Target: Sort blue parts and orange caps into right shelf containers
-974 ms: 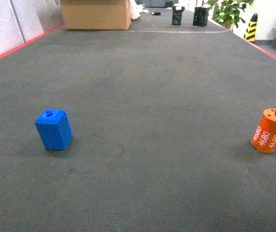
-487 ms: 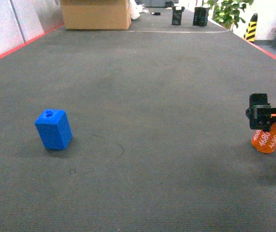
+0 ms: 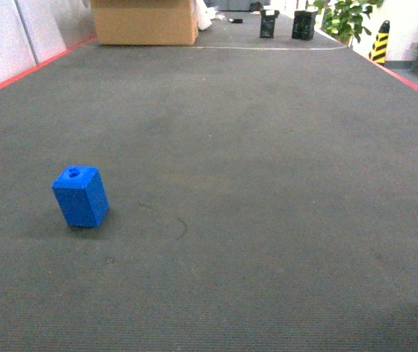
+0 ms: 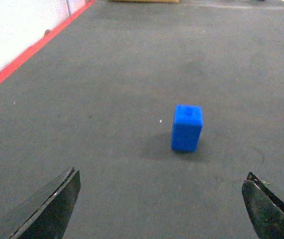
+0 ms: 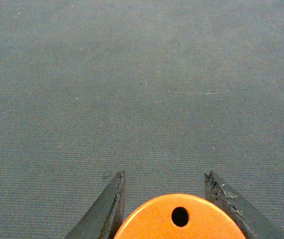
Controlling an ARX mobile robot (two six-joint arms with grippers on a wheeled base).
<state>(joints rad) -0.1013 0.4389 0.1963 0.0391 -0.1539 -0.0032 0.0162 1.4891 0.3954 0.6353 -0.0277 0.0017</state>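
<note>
the right gripper (image 5: 164,199) clasps an orange cap (image 5: 179,219) (one hole visible in its flat top) above the grey mat (image 5: 142,84)

The blue part (image 4: 187,128) stood upright, stud on top, ahead of the spread left gripper (image 4: 162,199). The orange cap (image 5: 179,219) sat between the right gripper's (image 5: 164,199) fingers.

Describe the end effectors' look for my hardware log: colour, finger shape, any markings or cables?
Only fingertips show. The left end effector has dark, nearly black fingers tapering to wedge points. The right end effector has similar black pointed fingers, their edges rough and chipped. No markings, cables or arm links are visible.
</note>
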